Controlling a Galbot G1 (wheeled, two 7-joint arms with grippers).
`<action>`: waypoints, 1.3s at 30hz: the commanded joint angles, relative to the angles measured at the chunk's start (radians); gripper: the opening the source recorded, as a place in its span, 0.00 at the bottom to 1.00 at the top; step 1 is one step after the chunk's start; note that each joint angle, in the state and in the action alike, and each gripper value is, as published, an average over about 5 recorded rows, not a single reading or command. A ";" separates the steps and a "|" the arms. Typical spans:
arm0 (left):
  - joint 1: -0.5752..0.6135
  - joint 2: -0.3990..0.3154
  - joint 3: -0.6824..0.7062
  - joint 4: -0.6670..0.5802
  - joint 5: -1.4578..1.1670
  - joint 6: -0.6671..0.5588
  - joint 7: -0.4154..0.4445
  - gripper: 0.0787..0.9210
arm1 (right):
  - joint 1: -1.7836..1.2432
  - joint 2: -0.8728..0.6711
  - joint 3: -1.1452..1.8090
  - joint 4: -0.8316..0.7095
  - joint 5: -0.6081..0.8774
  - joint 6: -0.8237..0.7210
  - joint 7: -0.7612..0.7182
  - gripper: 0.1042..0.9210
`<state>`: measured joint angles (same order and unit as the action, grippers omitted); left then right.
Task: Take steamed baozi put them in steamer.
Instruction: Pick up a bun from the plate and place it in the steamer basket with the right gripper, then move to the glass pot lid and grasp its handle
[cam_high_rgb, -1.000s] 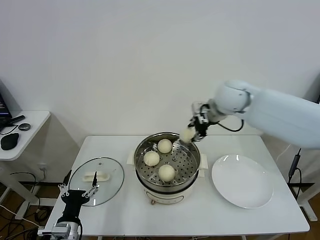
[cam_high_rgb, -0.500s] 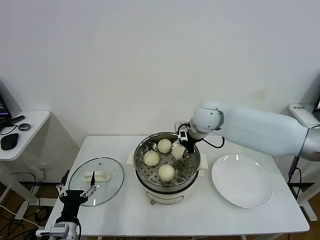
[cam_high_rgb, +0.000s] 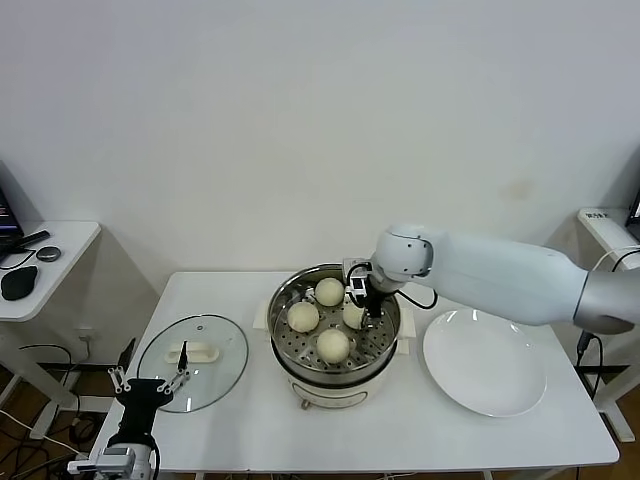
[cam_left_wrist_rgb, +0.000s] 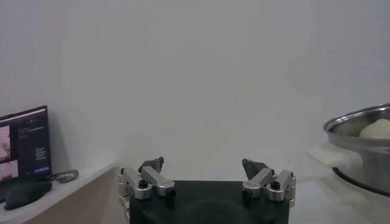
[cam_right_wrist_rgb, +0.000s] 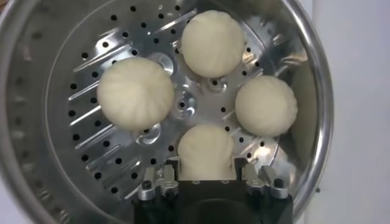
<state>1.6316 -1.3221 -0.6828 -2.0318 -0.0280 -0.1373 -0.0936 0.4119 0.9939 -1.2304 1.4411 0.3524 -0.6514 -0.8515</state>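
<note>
The right gripper (cam_high_rgb: 365, 308) is lowered inside the steamer (cam_high_rgb: 336, 322), on its right side. Its fingers (cam_right_wrist_rgb: 159, 182) flank the fourth steamed baozi (cam_right_wrist_rgb: 206, 152), one on each side, pinching it. In the right wrist view this bun sits on the perforated tray (cam_right_wrist_rgb: 91, 79) directly ahead of the gripper body.

Count of steamed baozi: four, all inside the steamer. Three lie free on the tray: one toward the rear (cam_high_rgb: 329, 291), one on the left (cam_high_rgb: 303, 316), one at the front (cam_high_rgb: 333, 345). The fourth (cam_high_rgb: 353, 315) is in the gripper's hold, near the others.

The white plate (cam_high_rgb: 485, 362) lies on the table (cam_high_rgb: 240, 420) to the right of the steamer. One glass lid (cam_high_rgb: 192, 349) lies flat to the steamer's left.

The left gripper (cam_high_rgb: 148, 388) is parked high, off the table's front-left corner, fingers spread and holding nothing.
</note>
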 joint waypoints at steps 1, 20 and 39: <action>-0.001 0.003 -0.002 -0.001 -0.001 0.000 0.001 0.88 | -0.019 -0.007 0.037 0.008 -0.009 -0.007 0.002 0.70; -0.017 0.010 0.012 0.023 -0.016 -0.013 0.002 0.88 | -0.606 -0.500 0.705 0.409 0.272 0.206 0.665 0.88; 0.004 0.011 0.040 0.040 0.007 -0.020 -0.029 0.88 | -1.828 0.298 1.937 0.406 -0.325 1.006 0.637 0.88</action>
<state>1.6355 -1.3164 -0.6491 -1.9997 -0.0381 -0.1659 -0.0969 -0.7880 0.8332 0.0576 1.8186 0.3194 -0.0487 -0.2252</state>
